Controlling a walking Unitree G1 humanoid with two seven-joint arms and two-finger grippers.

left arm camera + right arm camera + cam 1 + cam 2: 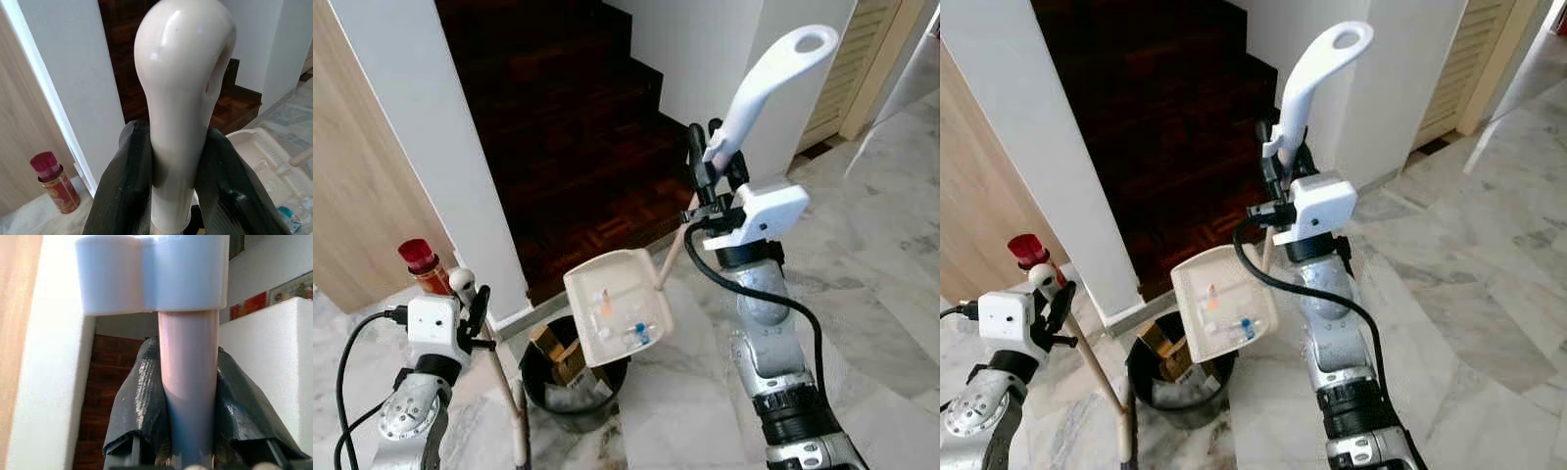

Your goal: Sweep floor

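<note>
- On the far left, a wooden wall [352, 196] is standing next to a white wall [440, 147].
- A small red-topped bottle [423, 266] is sitting on the floor by the foot of the white wall, just behind the left arm.
- The left gripper [475, 308] is sitting low on the near left. Its two black fingers [122, 196] are squeezing the broom handle [499, 377] just under its round cream knob [183, 88].
- The thin wooden broom handle is slanting down toward the near floor, right beside the bin.
- A black bin [570, 392] is standing on the marble floor [881, 294] in the near middle. Brown boxes and other trash are lying inside it.
- The cream dustpan [617, 308] is hanging tipped up over the bin, with its open side facing the camera. A few small bits, one blue and one orange, are lying in it.
- Dark wooden stairs [568, 127] are going up at the far middle, between the white walls.
- The right gripper [710, 162] is held up high, right of the middle. Its black fingers [142, 401] are clamping the dustpan handle [769, 83], a long white stick with a loop at the top.
- On the far right, a slatted wooden door [847, 69] is standing behind the marble floor.
</note>
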